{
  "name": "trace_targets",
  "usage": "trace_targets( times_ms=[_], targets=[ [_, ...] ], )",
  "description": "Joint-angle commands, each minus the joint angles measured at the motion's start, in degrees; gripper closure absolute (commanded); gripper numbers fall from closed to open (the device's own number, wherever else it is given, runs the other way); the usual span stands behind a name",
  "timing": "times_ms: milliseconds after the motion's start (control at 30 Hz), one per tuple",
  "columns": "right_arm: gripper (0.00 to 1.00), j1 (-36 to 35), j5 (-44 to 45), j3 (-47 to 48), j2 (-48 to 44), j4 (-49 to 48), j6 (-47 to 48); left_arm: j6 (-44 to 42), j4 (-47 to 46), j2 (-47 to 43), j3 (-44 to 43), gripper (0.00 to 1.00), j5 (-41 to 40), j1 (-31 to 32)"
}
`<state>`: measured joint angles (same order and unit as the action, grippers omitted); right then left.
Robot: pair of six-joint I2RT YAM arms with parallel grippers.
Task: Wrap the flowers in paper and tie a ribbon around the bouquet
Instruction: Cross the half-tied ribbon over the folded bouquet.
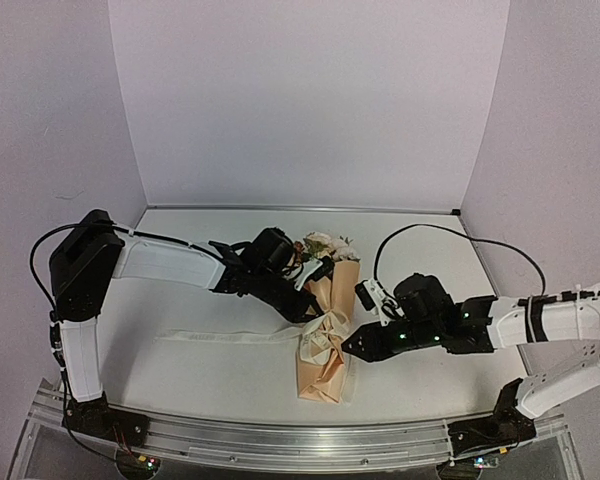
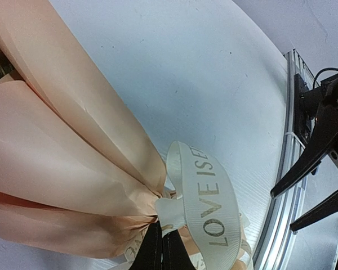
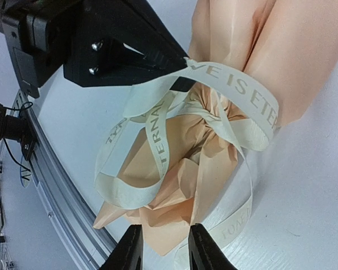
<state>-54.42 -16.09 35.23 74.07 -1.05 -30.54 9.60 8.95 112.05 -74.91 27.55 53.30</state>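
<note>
Bouquet point(image 1: 338, 290), a slim cone of peach-tan kraft paper point(image 2: 56, 163), lies flat on the middle of the white table point(image 1: 200, 380). Its flowers point(image 1: 325, 245), pale pink and cream rose heads with some green, point toward the back wall, and its crumpled paper end points toward the arm bases. Around the pinched waist of the cone runs the ribbon point(image 3: 253, 98), narrow creamy-white satin printed with dark capital letters. It is gathered there into a loose tangle of loops, with one broad loop arching up over the waist. A long flat tail of it trails away leftward across the table.

At the waist, the black left gripper point(image 2: 159, 247) reaches in from the left. Its fingers are pressed together, pinching the ribbon right where the strands bunch against the paper.

From the other side the black right gripper point(image 3: 166, 228) points at the cone's lower half. Its fingers stand a narrow gap apart, with the ruffled paper end and a strand of ribbon showing beyond that gap. Whether the pads touch the paper cannot be told, and the left wrist view shows nothing clamped between them.

An aluminium rail point(image 1: 280, 440) runs along the near table edge, beside the cone's end.
</note>
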Motion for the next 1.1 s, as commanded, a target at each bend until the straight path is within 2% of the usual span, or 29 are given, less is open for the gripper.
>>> trace_targets(
  times_ms=[0, 100, 200, 333, 533, 1067],
  targets=[
    [0.68, -1.1, 0.5, 4.6, 3.3, 2.9, 1.6, 0.8, -1.0, 0.0, -2.9, 1.00, 2.3, -0.3],
    [0.67, -1.7, 2.1, 5.7, 5.5, 1.6, 1.1, 1.2, -1.4, -0.4, -2.4, 1.00, 2.5, -0.5],
    [0.60, -1.8, 3.8, 5.5, 6.6, -0.4, 0.8, 1.0, -1.6, -1.0, -1.5, 1.00, 3.3, -1.0],
    [0.57, -1.9, 6.0, 3.2, 8.0, -7.0, 1.7, 0.2, -1.2, -1.1, -1.2, 1.00, 5.4, -1.1],
    [0.56, -1.9, 7.3, 1.7, 10.5, -15.5, 4.5, -0.9, -0.2, -0.6, -2.1, 1.00, 9.8, -1.2],
    [0.62, -1.8, 2.1, 1.2, 13.2, -18.0, 4.7, -1.9, 0.2, 0.0, -1.9, 1.00, 14.4, -1.2]
  ],
)
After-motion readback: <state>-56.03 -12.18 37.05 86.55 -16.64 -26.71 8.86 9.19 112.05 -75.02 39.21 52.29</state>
